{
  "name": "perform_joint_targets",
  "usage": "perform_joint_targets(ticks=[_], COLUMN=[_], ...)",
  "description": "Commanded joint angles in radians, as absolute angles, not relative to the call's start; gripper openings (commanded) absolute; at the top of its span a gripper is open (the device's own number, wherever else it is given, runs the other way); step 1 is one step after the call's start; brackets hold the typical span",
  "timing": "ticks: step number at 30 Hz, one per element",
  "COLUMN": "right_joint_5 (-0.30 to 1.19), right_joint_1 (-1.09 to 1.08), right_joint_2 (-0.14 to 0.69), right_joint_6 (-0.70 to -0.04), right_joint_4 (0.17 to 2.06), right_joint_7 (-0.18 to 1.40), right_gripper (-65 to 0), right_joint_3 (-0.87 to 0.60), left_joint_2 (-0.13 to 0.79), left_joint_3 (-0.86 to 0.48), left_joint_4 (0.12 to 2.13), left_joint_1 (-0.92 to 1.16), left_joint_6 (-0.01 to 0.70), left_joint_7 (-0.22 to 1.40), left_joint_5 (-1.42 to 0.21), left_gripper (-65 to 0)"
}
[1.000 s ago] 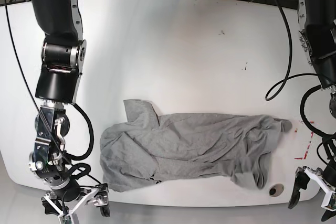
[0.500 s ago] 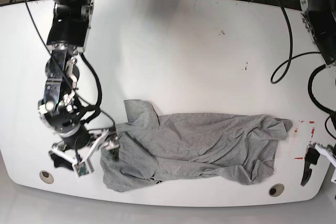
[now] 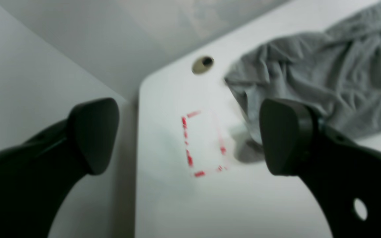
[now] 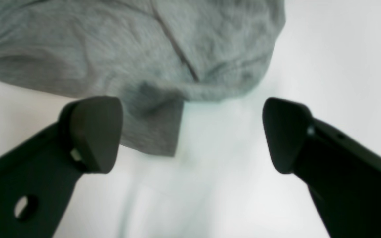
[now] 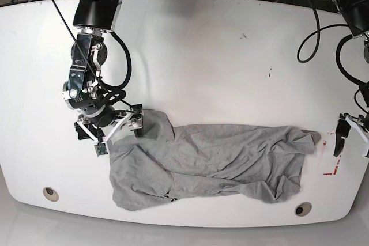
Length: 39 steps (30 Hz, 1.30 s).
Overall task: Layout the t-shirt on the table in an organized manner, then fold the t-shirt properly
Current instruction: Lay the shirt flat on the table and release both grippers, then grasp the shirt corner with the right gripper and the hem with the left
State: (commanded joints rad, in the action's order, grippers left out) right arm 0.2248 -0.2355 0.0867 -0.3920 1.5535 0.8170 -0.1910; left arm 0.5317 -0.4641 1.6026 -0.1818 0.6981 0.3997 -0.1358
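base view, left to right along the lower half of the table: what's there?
Left grommet → right gripper, open at the sleeve → t-shirt, spread across the table → right grommet → red dashed mark → left gripper, open, off the cloth.

Left gripper (image 5: 351,137) jaws spread wide; right gripper (image 5: 108,126) likewise.
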Motion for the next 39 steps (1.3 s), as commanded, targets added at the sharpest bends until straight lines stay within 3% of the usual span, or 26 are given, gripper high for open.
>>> perform_joint_targets(ticks=[7,21,31,39], right_joint_5=[0.325,0.315,0.321,0.323], right_joint_1=[-0.252,-0.332,-0.338,-0.331], right_joint_2=[0.087,0.087,0.079,0.048], right_joint_6=[-0.392,-0.392,-0.392,-0.392], right_joint_4=[1.372,1.053,1.02,1.021], right_joint_7=[0.757,0.568,0.549,0.549], right_gripper=[0.0,0.0,0.0,-12.8], right_joint_3=[-0.186,-0.182,-0.122,-0.048], left_joint_2=[0.53,0.53,0.522,0.51], left_joint_3=[-0.492,-0.506,-0.507,-0.544], left_joint_4=[1.604,1.606,1.635,1.643], left_joint_1=[-0.125,-0.065,-0.056,-0.056], left_joint_6=[0.698,0.698,0.698,0.698], left_joint_7=[0.4,0.4,0.403,0.403], left_joint_5=[-0.194,-0.2,-0.2,-0.199], left_gripper=[0.0,0.0,0.0,0.0])
